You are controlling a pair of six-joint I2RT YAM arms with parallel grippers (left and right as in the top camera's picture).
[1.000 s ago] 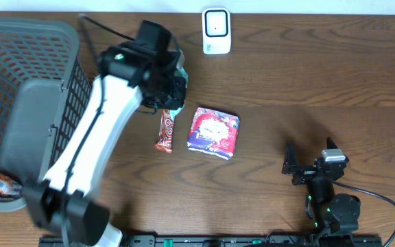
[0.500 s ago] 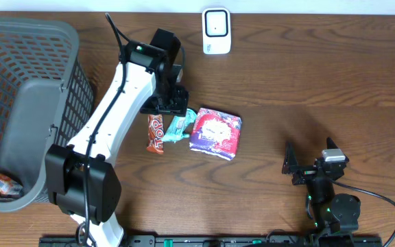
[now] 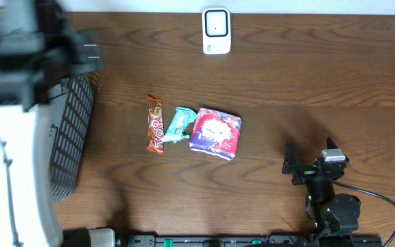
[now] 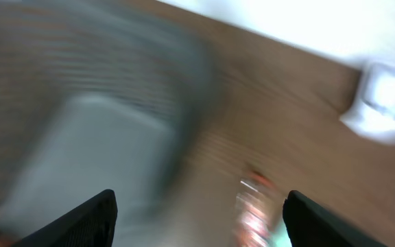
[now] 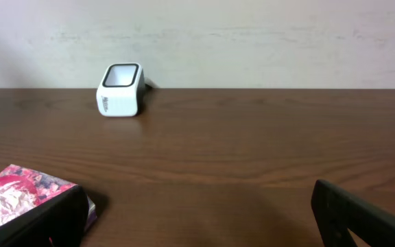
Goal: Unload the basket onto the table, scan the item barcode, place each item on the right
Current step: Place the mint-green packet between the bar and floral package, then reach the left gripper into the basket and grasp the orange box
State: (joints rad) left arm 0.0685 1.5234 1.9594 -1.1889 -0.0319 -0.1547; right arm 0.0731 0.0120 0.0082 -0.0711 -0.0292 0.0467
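Note:
Three items lie in a row mid-table: an orange-red bar [image 3: 156, 124], a teal packet [image 3: 177, 124] and a purple-and-red packet [image 3: 215, 133]. The white scanner [image 3: 217, 31] stands at the far edge, also showing in the right wrist view as the scanner [image 5: 121, 90]. My left arm [image 3: 19, 89] is a blur high over the basket at the far left. Its gripper [image 4: 197, 223] is open with nothing between the fingers. My right gripper [image 3: 310, 165] rests open near the front right, apart from every item. The purple-and-red packet [image 5: 19, 199] lies well to its left.
A grey mesh basket [image 3: 74, 137] fills the left side of the table, partly hidden by my left arm. The left wrist view is smeared by motion, showing the basket, the scanner [image 4: 386, 103] and the bar [image 4: 256, 206] faintly. A cable trails from the right arm's base [image 3: 334, 213].
My left gripper opened and let go of the teal packet, which now lies between the bar and the purple packet. The left arm then swung away left over the basket. The right arm stayed still.

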